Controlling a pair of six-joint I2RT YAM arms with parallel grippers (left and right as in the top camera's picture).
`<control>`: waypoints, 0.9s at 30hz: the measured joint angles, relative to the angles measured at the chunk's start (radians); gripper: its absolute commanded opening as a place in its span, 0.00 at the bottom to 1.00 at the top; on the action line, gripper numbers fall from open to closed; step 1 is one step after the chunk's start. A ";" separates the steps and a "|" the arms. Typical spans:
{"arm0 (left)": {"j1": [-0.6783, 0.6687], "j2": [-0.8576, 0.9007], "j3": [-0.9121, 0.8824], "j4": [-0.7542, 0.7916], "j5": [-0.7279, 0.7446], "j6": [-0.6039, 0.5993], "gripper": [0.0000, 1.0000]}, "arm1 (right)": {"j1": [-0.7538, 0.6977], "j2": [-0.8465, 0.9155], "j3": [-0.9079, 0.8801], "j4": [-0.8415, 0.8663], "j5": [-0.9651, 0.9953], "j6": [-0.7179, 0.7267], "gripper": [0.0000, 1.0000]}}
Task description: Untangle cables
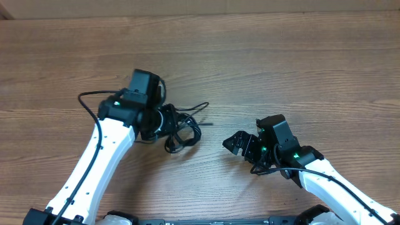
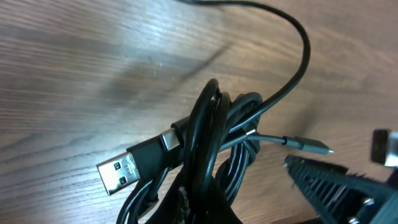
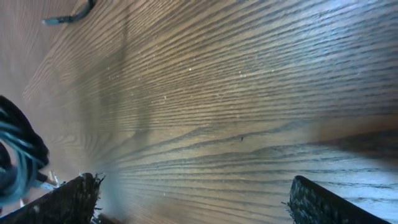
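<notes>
Find the cables (image 1: 181, 128) left of centre on the wooden table (image 1: 281, 56), gathered in one tangled black bundle at the tip of the left gripper (image 1: 164, 122). Note the left gripper clamped tight on that bundle, with loops spilling out to one side and thin strands trailing toward the table centre. Treat the thicker black lead (image 1: 87, 99) along the left arm as arm wiring, separate from the bundle. Note a green indicator light (image 1: 117, 102) on that arm.

In the left wrist view, inspect the cables (image 2: 214, 143) close up: several glossy black cords, crossed and looped over one another. Identify a USB-A plug (image 2: 117, 173) at lower left, with silver shell and black moulded body, pointing left. Regard the small mark on its shell as too small to read. Identify a second, slimmer plug (image 2: 311, 147) at right, grey-silver, pointing right, just above one ribbed black finger (image 2: 336, 186). Consider the opposite finger hidden behind the cords.

Find the right gripper (image 1: 244, 155) right of centre, well apart from the bundle, spread wide and holding nothing. Confirm in the right wrist view: both fingers (image 3: 68, 199) at the lower corners, bare wood grain between. See part of the cables (image 3: 18, 155) at the left edge and one loose cord end (image 3: 68, 17) in the top left corner.
</notes>
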 measured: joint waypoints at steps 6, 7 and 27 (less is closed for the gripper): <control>-0.052 0.000 -0.047 0.003 -0.047 -0.001 0.04 | 0.000 0.000 0.000 0.000 0.014 0.002 1.00; -0.056 0.000 -0.050 0.004 -0.051 -0.002 0.04 | 0.000 0.000 0.000 -0.001 0.015 0.003 1.00; -0.056 0.008 -0.057 0.028 -0.092 -0.168 0.99 | 0.000 0.000 0.000 0.000 0.018 0.003 1.00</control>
